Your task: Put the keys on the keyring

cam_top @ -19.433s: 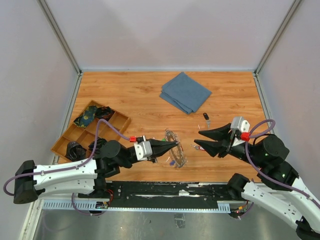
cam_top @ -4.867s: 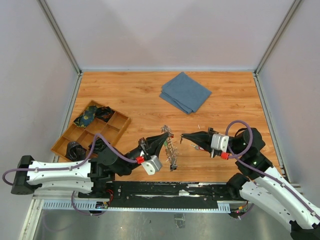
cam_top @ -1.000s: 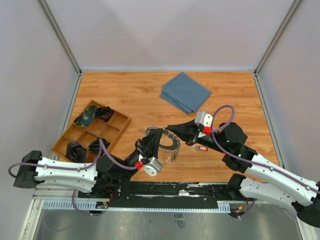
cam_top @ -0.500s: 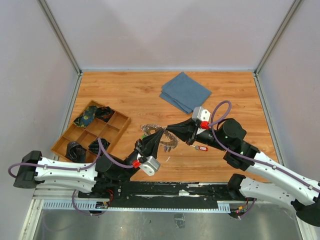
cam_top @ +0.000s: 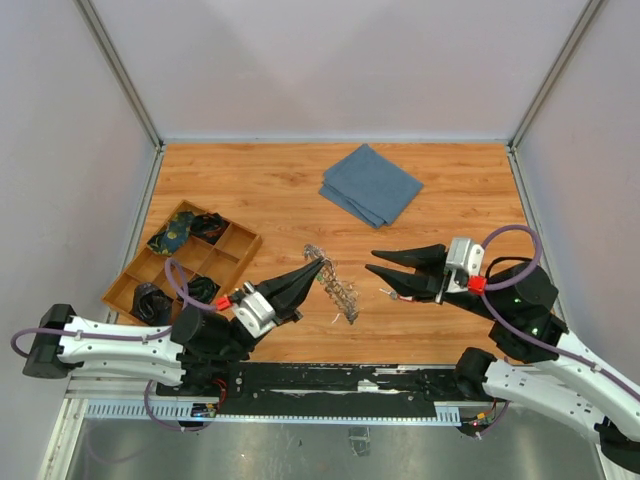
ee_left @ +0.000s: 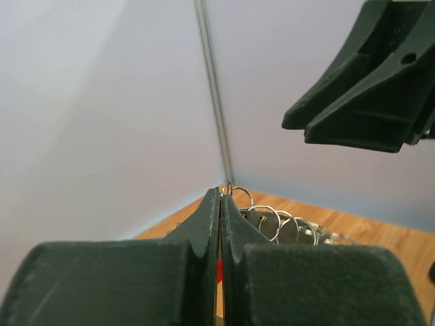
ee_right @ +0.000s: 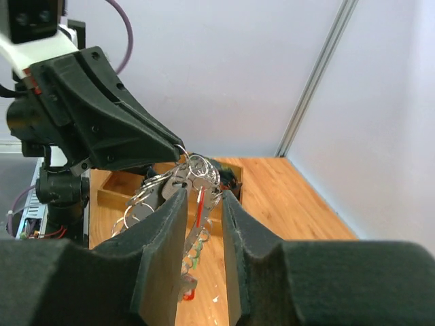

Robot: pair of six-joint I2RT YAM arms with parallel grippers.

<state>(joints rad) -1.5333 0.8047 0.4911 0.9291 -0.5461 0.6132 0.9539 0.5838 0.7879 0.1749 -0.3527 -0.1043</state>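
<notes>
Keyring pinched in shut left gripper jaws, dangling above mid-counter, keys hanging on it. Right gripper jaws parted, empty, just right of it.

The counter was a warm orange-brown board, its wood grain running side to side. Plain panels of pale grey-lilac closed it in on three sides: the back wall, the left wall and the right wall. Slim aluminium posts ran up the two far corners, and a thin metal trim edged the foot of the back wall. A dull grey metal sill lay along the near edge. The light was soft and even.
</notes>
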